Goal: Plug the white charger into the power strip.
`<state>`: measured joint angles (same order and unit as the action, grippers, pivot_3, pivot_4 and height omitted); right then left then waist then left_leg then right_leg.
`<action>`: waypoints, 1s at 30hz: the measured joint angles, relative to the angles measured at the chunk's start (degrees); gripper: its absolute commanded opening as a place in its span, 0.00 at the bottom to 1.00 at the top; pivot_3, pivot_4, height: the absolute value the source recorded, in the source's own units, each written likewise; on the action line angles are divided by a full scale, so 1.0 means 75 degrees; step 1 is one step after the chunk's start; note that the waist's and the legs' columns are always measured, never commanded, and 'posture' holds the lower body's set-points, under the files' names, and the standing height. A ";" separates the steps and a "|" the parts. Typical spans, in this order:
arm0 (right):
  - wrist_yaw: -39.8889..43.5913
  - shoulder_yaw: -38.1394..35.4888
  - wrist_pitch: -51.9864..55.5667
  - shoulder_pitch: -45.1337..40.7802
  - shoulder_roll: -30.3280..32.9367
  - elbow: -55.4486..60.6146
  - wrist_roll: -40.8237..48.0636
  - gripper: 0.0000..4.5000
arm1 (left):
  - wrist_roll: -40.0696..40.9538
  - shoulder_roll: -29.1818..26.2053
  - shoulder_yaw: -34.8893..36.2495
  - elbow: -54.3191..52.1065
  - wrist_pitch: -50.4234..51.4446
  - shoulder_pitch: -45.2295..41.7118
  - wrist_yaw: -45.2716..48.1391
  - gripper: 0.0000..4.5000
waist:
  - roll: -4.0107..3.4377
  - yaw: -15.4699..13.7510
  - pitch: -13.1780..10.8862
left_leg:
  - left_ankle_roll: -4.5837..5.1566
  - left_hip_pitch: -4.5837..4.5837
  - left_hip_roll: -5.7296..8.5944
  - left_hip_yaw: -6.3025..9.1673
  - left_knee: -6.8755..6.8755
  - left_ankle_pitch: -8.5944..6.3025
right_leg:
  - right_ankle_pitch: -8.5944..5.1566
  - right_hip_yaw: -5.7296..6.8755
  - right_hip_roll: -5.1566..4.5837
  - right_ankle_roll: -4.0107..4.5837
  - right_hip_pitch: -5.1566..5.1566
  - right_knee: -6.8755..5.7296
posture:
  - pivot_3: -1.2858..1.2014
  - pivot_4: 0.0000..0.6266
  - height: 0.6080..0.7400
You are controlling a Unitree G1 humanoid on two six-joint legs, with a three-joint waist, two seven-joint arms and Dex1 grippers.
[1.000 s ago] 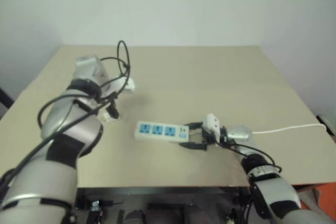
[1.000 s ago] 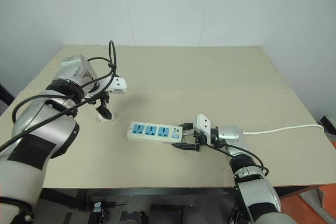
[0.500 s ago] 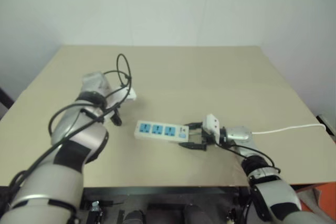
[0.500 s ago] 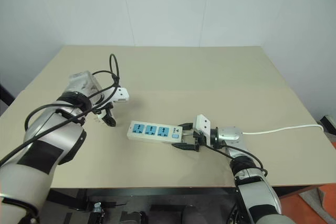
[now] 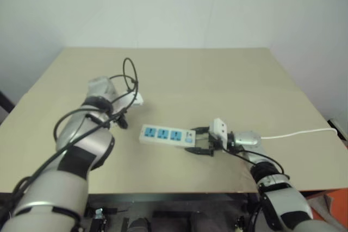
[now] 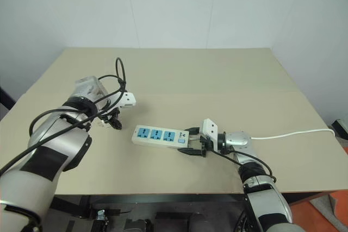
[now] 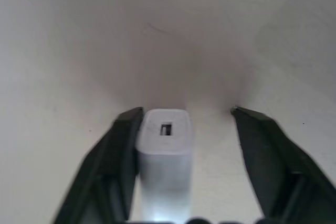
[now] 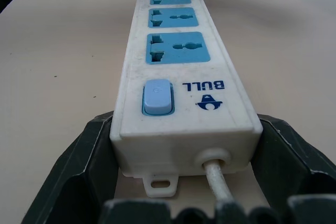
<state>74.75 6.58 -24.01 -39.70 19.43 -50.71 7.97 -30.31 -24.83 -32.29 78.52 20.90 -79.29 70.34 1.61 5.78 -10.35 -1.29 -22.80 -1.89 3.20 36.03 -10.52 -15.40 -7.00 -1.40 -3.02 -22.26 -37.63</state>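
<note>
From the head views, the power strip [image 6: 163, 136] lies flat on the bench [image 6: 228, 80] with its three blue sockets facing up, and the right gripper [image 6: 191, 146] sits at the strip's cable end, one black finger on each side of it. The left gripper [image 6: 111, 121] points steeply down at the bench, off the strip's far end and apart from it, with a sliver of the white charger [image 6: 103, 123] just visible beside its black fingers. In the left wrist view the charger [image 7: 164, 153] stands on the bench between the fingers [image 7: 122, 150]: one finger lies against its side, while the other stands off with a clear gap, so the fingers are partly closed around it and the grip is not yet made. In the right wrist view the right arm's fingers [image 8: 84, 161] flank the strip's switch end [image 8: 181, 124]; whether they press on it or merely bracket it cannot be told. The step in hand looks like the pick-up of the charger. The next move calls for closing squarely on it, lifting it, carrying it over a blue socket [image 8: 178, 47] and pressing it straight down while the right gripper steadies the strip.
</note>
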 measured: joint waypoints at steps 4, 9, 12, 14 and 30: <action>-0.0012 0.0036 0.0030 -0.0001 0.0000 0.0011 0.0000 0.76 | -0.0093 -0.0009 -0.0002 -0.0005 0.0021 0.0020 -0.0024 0.24 | 0.0000 0.0004 0.0001 | -0.0001 0.0008 0.0001 -0.0001 0.0000 0.0000 | 0.0000 -0.0003 0.0000 -0.0001 0.0004 -0.0004 | 0.52 0.24 1.00; -0.0013 0.0048 0.0030 -0.0015 0.0001 0.0007 0.0000 0.76 | -0.0170 -0.0026 0.0000 -0.0005 -0.0122 0.0020 -0.0015 0.24 | 0.0001 0.0009 0.0002 | 0.0000 0.0008 0.0000 -0.0003 -0.0001 0.0000 | -0.0001 -0.0004 0.0001 -0.0001 0.0004 -0.0002 | 0.52 0.24 1.00; -0.0011 0.0049 0.0030 -0.0018 0.0010 0.0004 0.0000 0.76 | -0.0135 -0.0074 0.0116 -0.0005 -0.0220 0.0019 -0.0141 0.24 | 0.0001 0.0006 0.0001 | -0.0001 0.0007 0.0000 -0.0001 0.0000 0.0000 | -0.0001 -0.0004 0.0000 -0.0001 0.0004 -0.0003 | 0.52 0.24 1.00; -0.0007 0.0049 0.0030 -0.0022 0.0023 0.0005 0.0000 0.76 | -0.0004 -0.0106 0.0338 -0.0009 -0.0291 0.0008 -0.0154 0.24 | 0.0001 0.0002 0.0001 | 0.0000 0.0005 0.0001 -0.0002 0.0000 0.0000 | -0.0001 -0.0004 -0.0001 -0.0001 0.0004 0.0000 | 0.52 0.24 1.00; 0.0412 0.0131 0.0811 -0.0240 0.0181 0.0005 0.0012 0.76 | 0.4902 -0.0117 0.4567 -0.3408 0.0272 0.1692 0.2190 0.24 | -0.0028 -0.0008 0.0019 | -0.0002 0.0005 -0.0002 0.0001 0.0004 0.0001 | 0.0000 0.0003 -0.0008 0.0001 0.0002 -0.0016 | 0.52 0.24 1.00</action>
<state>77.84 7.56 -17.93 -41.50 20.78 -50.67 8.06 6.45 -25.71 1.96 52.96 22.94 -66.60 86.77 1.40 5.72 -10.21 -1.30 -22.77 -1.90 3.21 36.06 -10.52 -15.41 -6.98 -1.46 -3.01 -22.24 -37.76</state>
